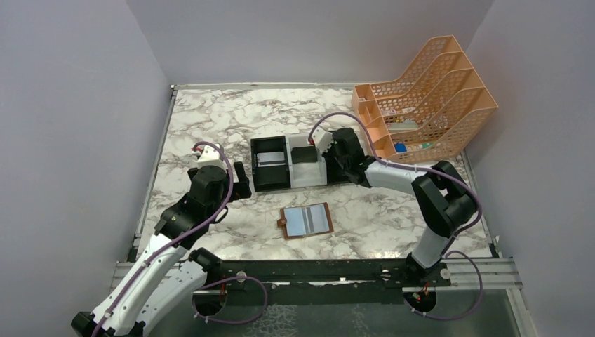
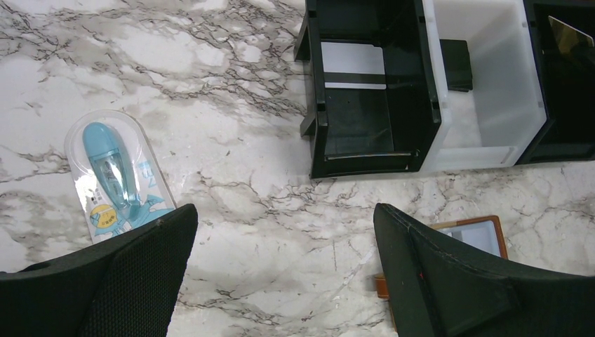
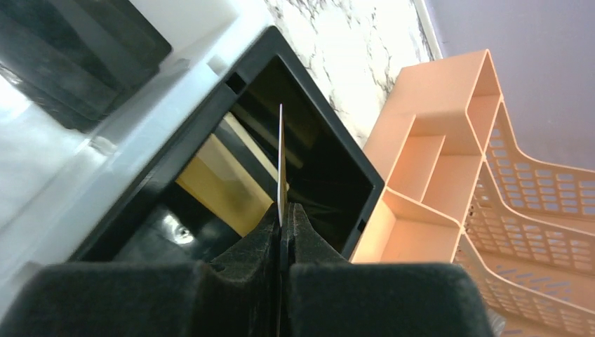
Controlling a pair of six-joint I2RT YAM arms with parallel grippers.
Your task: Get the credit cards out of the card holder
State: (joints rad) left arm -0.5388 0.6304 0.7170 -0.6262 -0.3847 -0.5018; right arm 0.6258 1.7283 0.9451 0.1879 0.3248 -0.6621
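Lilac-grey walls close in a marbled worktop, with an orange rack at its far right corner. A tray of 3 compartments sits mid-worktop: black on the left, white in the middle, black on the right.

The right hand reaches over the tray's right compartment. Its 2 fingers are pressed together on the bottom edge of a card. The card stands upright and shows edge-on, so its colour cannot be told from the wrist view. Beside the card, inside that compartment, a gold-tan face shows; whether it is a lying card or a reflection is unclear.

The left hand hangs over bare marble near the tray's front, fingers spread wide, holding and touching nothing. A blister pack with a blue item lies to its left.

A grey card lies in the left compartment, and a black block sits in the white one.

The wallet lies open and flat on the worktop in front of the tray, pale blue pockets up, apart from both hands.
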